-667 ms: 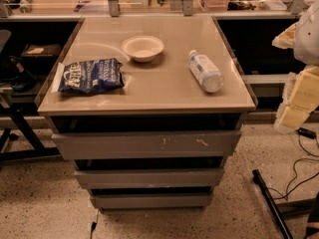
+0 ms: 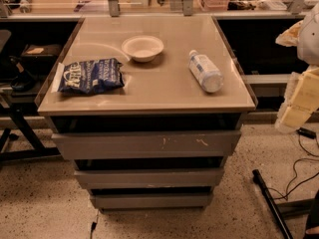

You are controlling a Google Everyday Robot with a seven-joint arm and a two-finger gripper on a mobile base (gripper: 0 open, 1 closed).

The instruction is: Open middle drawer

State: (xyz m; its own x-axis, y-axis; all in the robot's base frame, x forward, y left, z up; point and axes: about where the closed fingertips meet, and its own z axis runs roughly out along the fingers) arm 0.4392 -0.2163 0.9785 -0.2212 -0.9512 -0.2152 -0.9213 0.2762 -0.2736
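Note:
The middle drawer is the plain grey front in the middle of a three-drawer cabinet, and it is shut. Above it is the top drawer front with white scratch marks. Below it is the narrow bottom front. My gripper shows as pale cream parts at the right edge of the view. It is beside the cabinet's right side, well above the tabletop, and well apart from the drawer fronts.
On the beige cabinet top lie a blue snack bag, a white bowl and a plastic bottle on its side. A dark stand leg and cables cross the speckled floor at the right. Black furniture stands at the left.

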